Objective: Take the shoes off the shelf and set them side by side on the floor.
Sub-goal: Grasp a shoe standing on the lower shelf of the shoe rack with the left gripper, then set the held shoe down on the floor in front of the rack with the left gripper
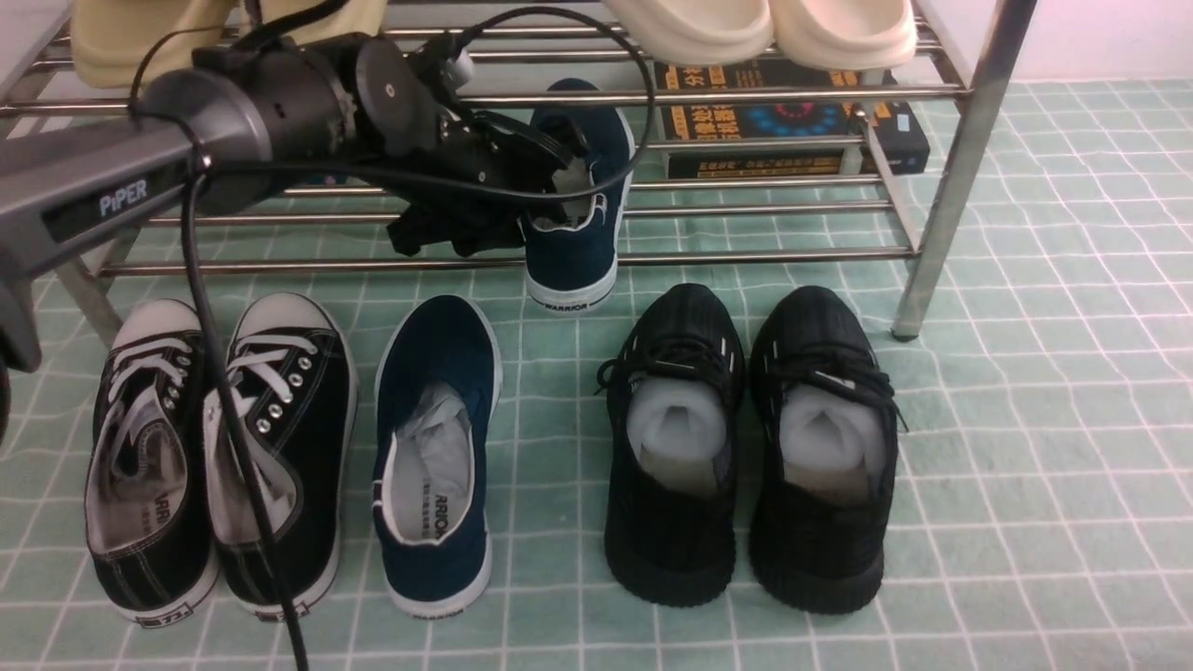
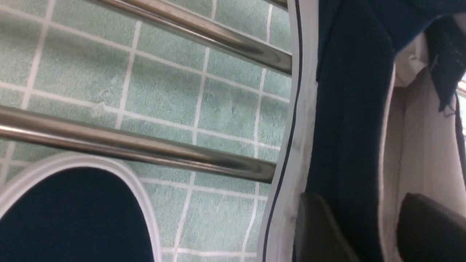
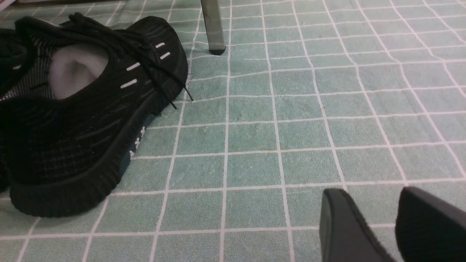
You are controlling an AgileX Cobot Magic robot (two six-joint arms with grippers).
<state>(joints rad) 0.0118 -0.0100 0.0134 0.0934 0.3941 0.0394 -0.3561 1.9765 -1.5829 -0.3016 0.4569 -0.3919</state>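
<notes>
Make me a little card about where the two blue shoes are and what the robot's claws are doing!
first blue shoe: on the shelf, lower rods, heel poking out in front
second blue shoe: on the floor, between two pairs of black shoes
left claw: one finger inside the first blue shoe, one outside; can't tell if it squeezes
right claw: open, empty, above the floor
left to do: first blue shoe goes down beside the second
</notes>
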